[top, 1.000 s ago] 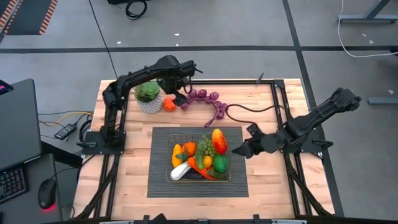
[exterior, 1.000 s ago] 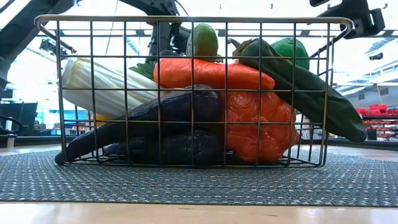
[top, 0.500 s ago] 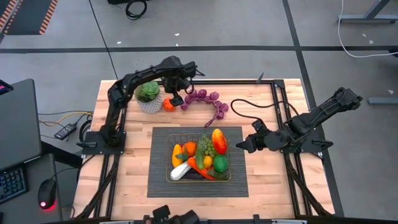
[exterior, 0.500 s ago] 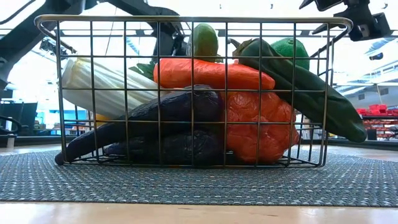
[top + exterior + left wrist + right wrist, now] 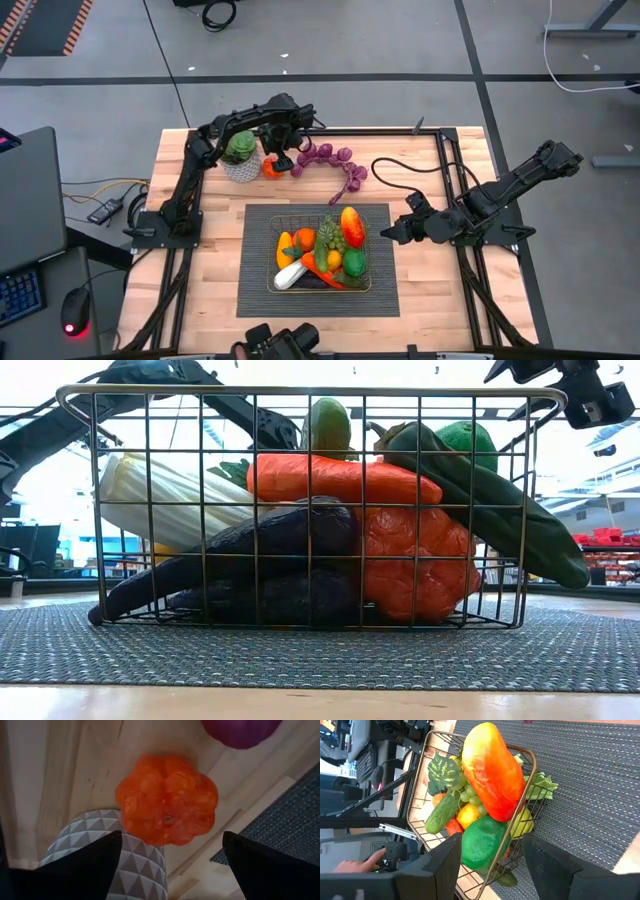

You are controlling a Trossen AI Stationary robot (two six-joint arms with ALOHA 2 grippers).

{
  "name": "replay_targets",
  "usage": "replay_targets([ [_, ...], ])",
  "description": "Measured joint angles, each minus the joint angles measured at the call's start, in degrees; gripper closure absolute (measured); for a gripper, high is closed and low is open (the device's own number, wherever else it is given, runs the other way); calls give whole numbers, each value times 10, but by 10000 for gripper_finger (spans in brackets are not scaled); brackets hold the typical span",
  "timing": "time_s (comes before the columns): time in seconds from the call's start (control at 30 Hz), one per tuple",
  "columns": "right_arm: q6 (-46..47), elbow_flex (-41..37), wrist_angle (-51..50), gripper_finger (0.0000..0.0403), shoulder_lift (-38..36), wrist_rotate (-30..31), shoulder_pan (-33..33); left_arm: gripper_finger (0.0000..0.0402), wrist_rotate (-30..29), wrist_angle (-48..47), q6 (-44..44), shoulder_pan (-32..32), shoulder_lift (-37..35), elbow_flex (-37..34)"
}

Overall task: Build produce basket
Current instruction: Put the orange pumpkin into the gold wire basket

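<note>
One orange fruit [image 5: 167, 805] left at counter [image 5: 215, 290] far edge, beside plant pot [image 5: 238, 160]; left end effector [image 5: 279, 158] has come over it, fingers spread, empty. Right end effector [image 5: 392, 233] withdrawn beside basket [image 5: 274, 283], parted, empty. Basket full, mid-counter on mat [image 5: 260, 300].

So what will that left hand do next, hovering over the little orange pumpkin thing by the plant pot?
Probably lower straight down and close on it. The left hand hangs open above the orange pumpkin, which lies loose on the table against the white pot, outside the basket.
</note>
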Motion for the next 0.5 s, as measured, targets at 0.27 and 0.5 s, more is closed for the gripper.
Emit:
replay_targets([
  [0.27, 17, 0, -13, 186, 0, 0, 0, 48, 27, 3, -11, 19, 25, 0],
  [0.5, 30, 0, -25, 186, 0, -3, 0, 48, 55, -7, -22, 13, 49, 0],
])
